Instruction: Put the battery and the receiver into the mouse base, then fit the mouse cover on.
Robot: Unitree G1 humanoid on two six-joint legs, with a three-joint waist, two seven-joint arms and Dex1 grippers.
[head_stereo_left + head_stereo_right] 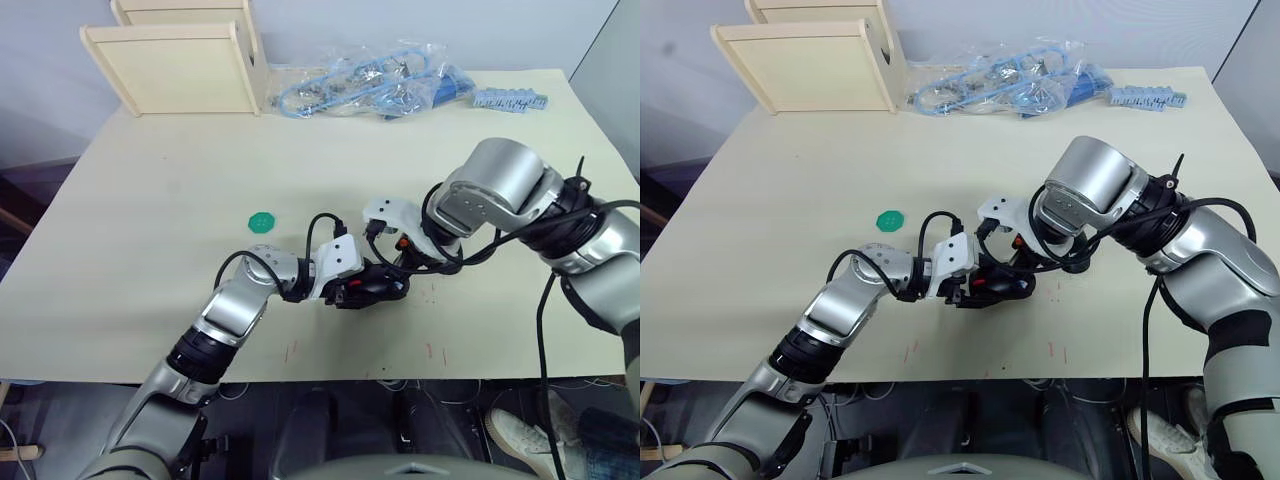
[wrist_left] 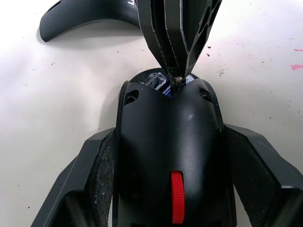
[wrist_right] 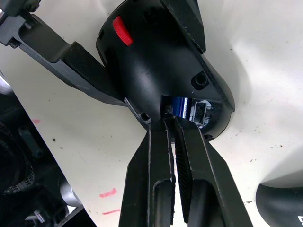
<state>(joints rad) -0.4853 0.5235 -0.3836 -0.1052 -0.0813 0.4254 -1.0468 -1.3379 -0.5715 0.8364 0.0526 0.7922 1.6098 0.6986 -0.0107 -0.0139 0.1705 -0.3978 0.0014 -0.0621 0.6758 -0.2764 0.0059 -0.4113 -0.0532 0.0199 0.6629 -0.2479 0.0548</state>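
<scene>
Near the front edge of the tabletop, the left gripper clamps the mouse base by its sides, probably to steady it. The right gripper, fingers pinched narrow, pokes into its open rear, where the blue battery sits. The mouse cover lies just beyond. Farther off: a green disc, wooden shelves, a bagged blue plastic hanger.

Both grippers crowd the mouse base; open table spreads around the green disc.
</scene>
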